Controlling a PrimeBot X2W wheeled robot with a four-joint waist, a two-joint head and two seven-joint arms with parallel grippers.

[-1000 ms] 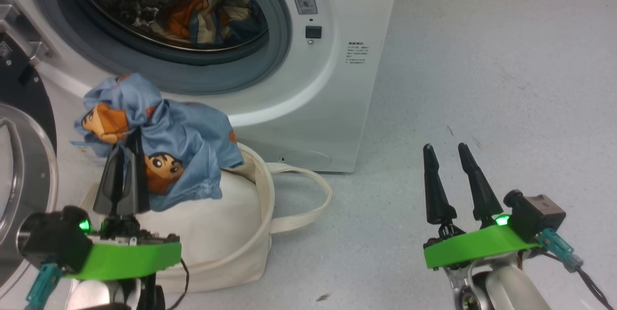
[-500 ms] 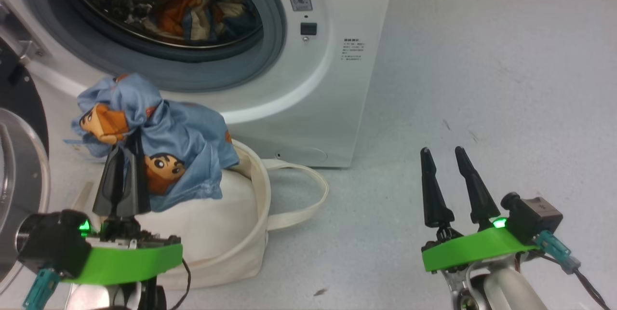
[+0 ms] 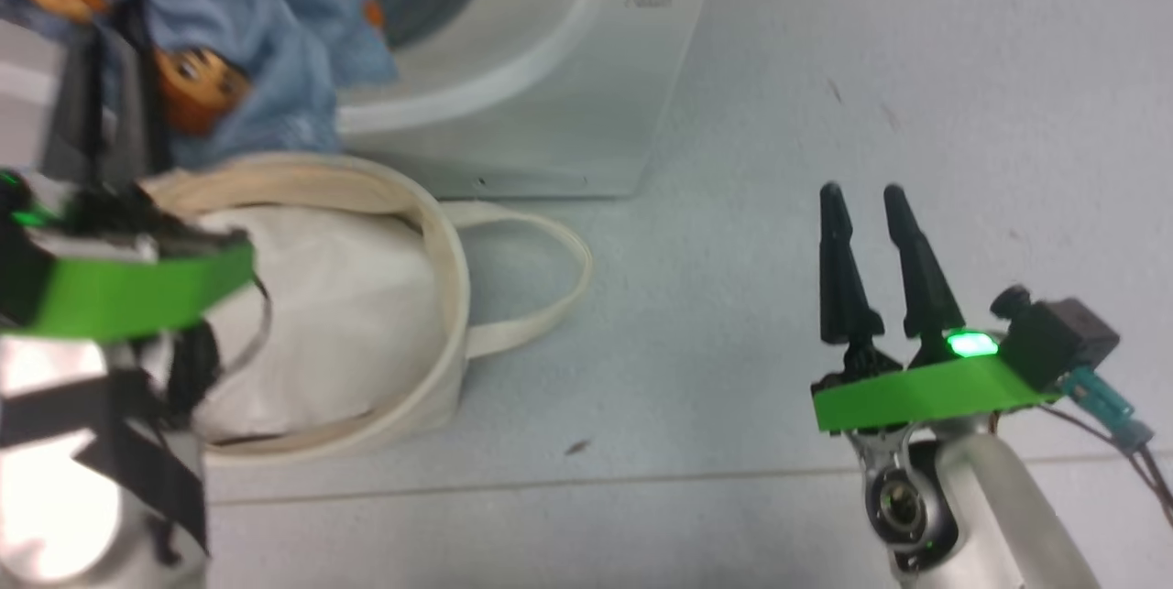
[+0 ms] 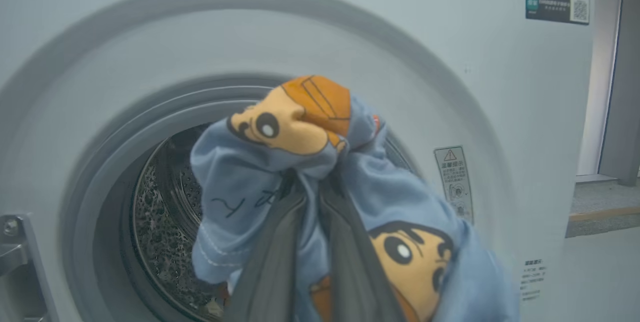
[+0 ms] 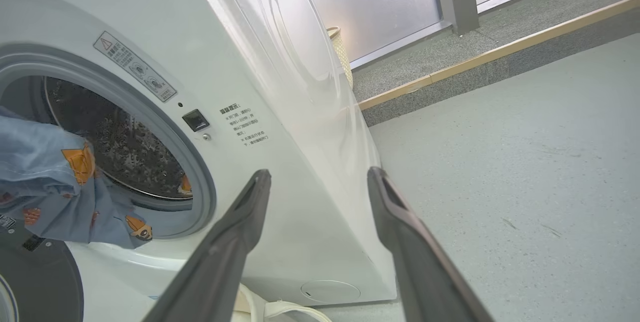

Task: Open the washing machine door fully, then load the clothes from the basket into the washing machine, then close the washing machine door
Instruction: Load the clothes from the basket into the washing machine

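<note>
My left gripper [image 3: 110, 39] is shut on a light-blue garment of the clothes [image 3: 266, 49], held up above the basket [image 3: 440, 232]. In the left wrist view the clothes [image 4: 260, 172] bunch around my left gripper [image 4: 312, 184], right in front of the washing machine [image 4: 450, 71] and its open drum [image 4: 160, 222]. More printed fabric [image 5: 186, 185] lies inside the drum. My right gripper [image 3: 863, 195] hangs open over bare floor to the right of the washing machine [image 3: 550, 67]. The washing machine door [image 5: 45, 282] shows swung open as a black rim at the lower left of the right wrist view.
A plain white pad [image 3: 321, 296] fills the basket, whose loop handle [image 3: 550, 287] lies on the grey floor [image 3: 916, 67]. Beyond the washer, a raised step with a yellow edge [image 5: 490, 51] runs along the floor. A wicker container [image 5: 342, 54] stands behind the machine.
The head view has shifted, so the washer now sits higher in the picture. My left gripper has carried the garment towards the drum opening. My right gripper stays open.
</note>
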